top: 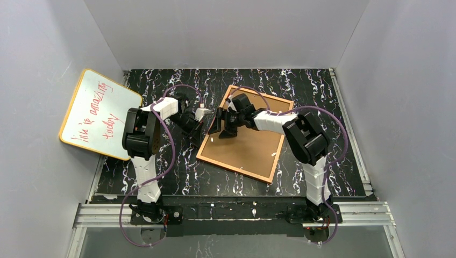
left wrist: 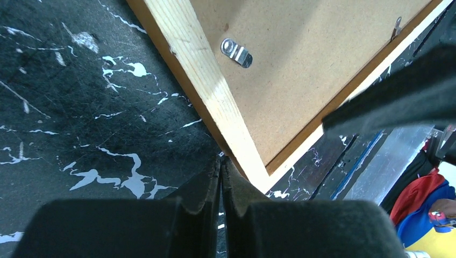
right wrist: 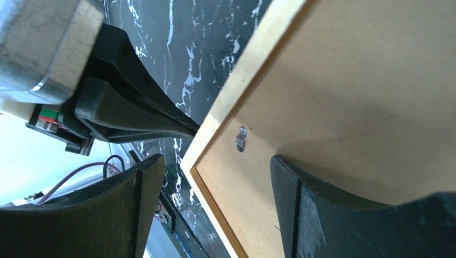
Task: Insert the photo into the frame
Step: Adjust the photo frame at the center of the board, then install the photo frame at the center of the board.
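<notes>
The frame (top: 244, 142) lies face down on the black marbled table, its brown board back up, with small metal clips (left wrist: 236, 52) along the pale wooden border. My left gripper (left wrist: 221, 161) is shut with nothing seen between its fingers; its tips touch the outer side of the frame's (left wrist: 301, 70) left edge near a corner. My right gripper (right wrist: 215, 177) stands open over that same corner of the frame (right wrist: 344, 91), one finger (right wrist: 322, 215) above the board and the other (right wrist: 134, 209) beyond the edge. The photo is out of view.
A yellow-edged whiteboard (top: 99, 113) with red writing leans against the left wall. Grey walls close in the table on three sides. An aluminium rail (top: 231, 212) runs along the near edge by the arm bases.
</notes>
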Available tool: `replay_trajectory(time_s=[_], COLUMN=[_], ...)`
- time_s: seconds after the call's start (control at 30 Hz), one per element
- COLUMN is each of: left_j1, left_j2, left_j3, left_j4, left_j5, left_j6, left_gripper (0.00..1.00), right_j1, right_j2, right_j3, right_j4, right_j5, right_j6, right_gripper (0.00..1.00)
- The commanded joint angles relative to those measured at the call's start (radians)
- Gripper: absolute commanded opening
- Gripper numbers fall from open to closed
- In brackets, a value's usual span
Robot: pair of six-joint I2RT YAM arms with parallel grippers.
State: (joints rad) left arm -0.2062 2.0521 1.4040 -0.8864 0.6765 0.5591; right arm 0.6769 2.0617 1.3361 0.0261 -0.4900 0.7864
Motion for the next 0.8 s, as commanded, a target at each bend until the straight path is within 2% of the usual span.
replay_trajectory(time_s=[0.0,0.77], left_j1=[-0.002,-0.004], left_j2=[-0.024,-0.035], left_j3=[-0.011,-0.024], left_j4=[-0.011,0.022], left_j5=[0.008,0.005], left_j6=[-0.008,-0.024], left_gripper=[0.02,0.02], right_j1=[0.032,0.043], right_j2=[0.046,0.117], right_j3=[0.055,0.096], right_j4=[-0.010,-0.041], right_j5=[-0.012,-0.089], right_j6=[-0.009,0.075], right_gripper=[0.80,0.77])
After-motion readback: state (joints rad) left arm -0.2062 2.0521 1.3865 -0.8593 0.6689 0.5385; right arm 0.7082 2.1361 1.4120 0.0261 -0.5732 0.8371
